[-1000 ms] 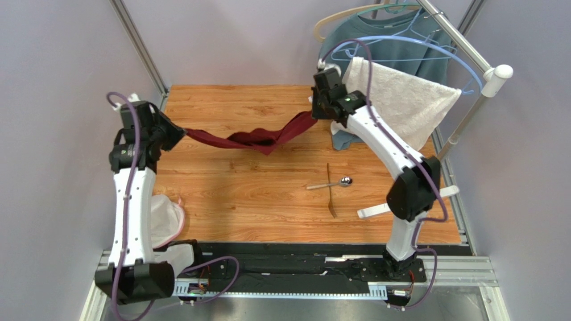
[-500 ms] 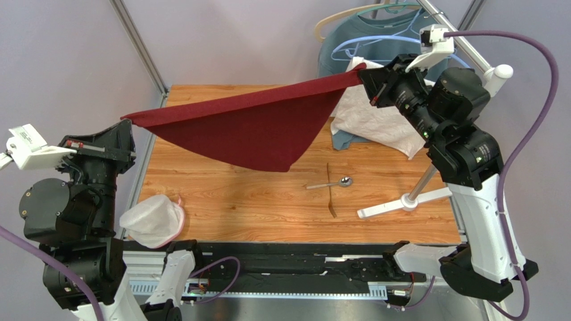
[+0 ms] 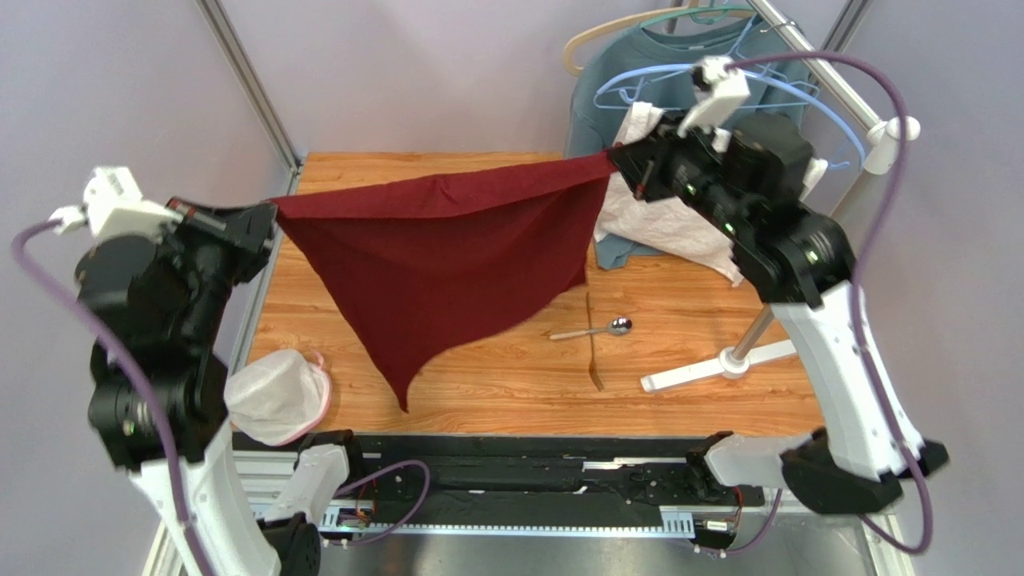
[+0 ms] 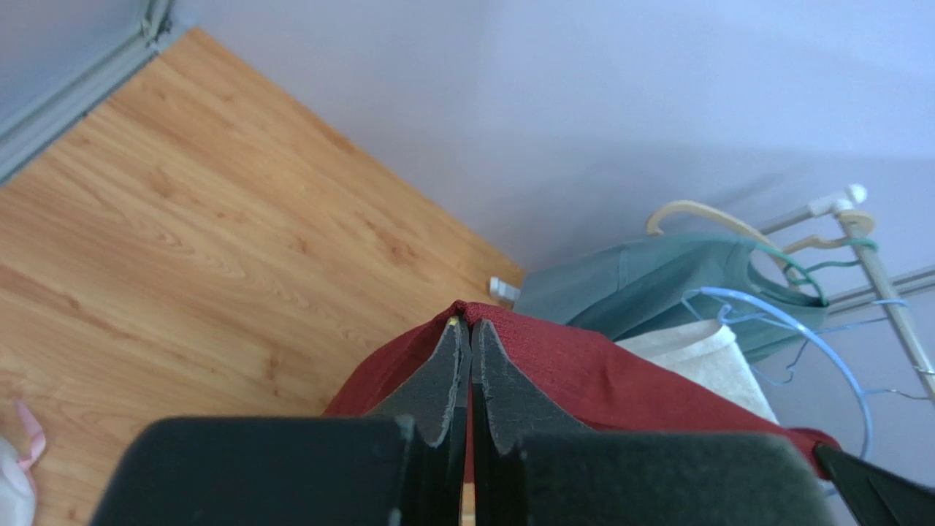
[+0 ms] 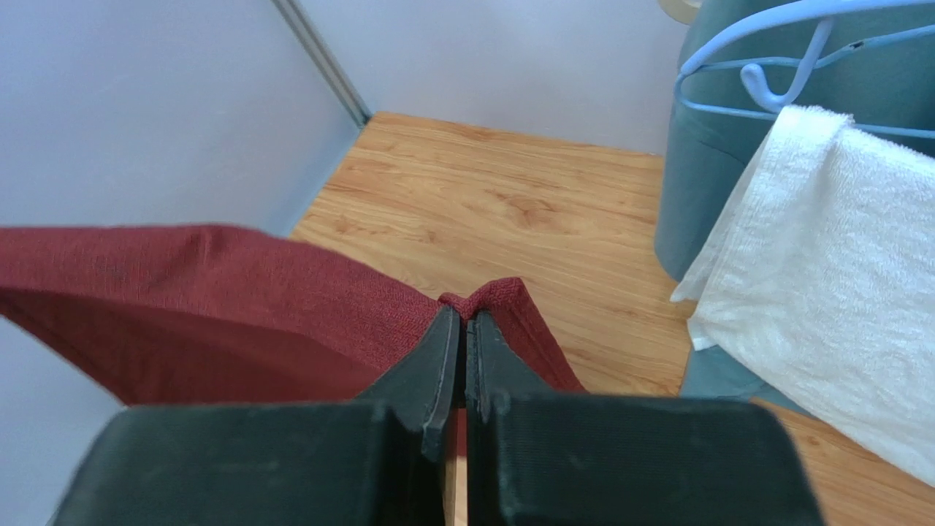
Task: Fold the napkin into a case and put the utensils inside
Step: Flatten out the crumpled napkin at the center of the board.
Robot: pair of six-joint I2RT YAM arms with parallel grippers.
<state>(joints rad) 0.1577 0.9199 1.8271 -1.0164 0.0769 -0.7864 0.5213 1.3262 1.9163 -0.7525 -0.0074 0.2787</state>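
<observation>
Lavender-grey walls close in a wooden table (image 3: pixel 505 372) over which two robot arms hold a maroon napkin (image 3: pixel 445 258) spread in the air. The left end effector (image 3: pixel 272 216) is clenched on one corner above the table's left edge. The right end effector (image 3: pixel 615 162) grips another corner near the far right corner, close to a white towel (image 3: pixel 673 234) and a grey-blue sweatshirt (image 3: pixel 625 72) hung there. The cloth drops as a triangle, its free tip pointing toward the near edge. A silver spoon (image 3: pixel 619 324) and a golden-brown fork (image 3: pixel 593 360) lie crossed on the right half of the table, untouched.

The napkin appears to be opened out ahead of folding, and no fold is in place yet. The next move likely calls for lowering both corners evenly so the napkin lands flat on bare wood left of the utensils, without bunching or dragging across them.
</observation>
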